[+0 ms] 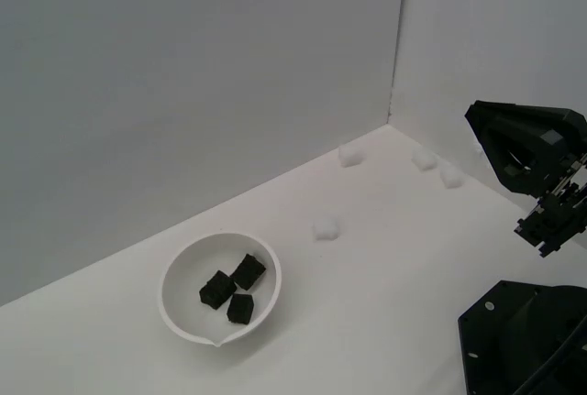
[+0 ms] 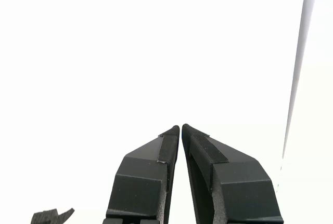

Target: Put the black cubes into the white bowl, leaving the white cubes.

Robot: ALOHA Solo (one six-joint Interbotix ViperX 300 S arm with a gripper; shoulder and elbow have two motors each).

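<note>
The three black cubes (image 1: 231,290) lie together in the bottom of the white bowl (image 1: 176,271), touching or nearly touching one another, so the sorting looks finished as far as the exterior view shows. The bowl stands on the white table (image 1: 385,276) toward the exterior view's left, its small pouring lip turned to the near edge. Four white cubes (image 1: 326,227) stay out on the table, faint against it: one a little beyond the bowl, and three (image 1: 424,159) farther off near the corner where the walls meet, well apart from the bowl, which fits their being left alone. The gripper (image 2: 180,127) is pulled back at the exterior view's right edge, raised off the table and far from every cube; in the wrist view its jaws are pressed together tip to tip with nothing between them, facing only bare white.
</note>
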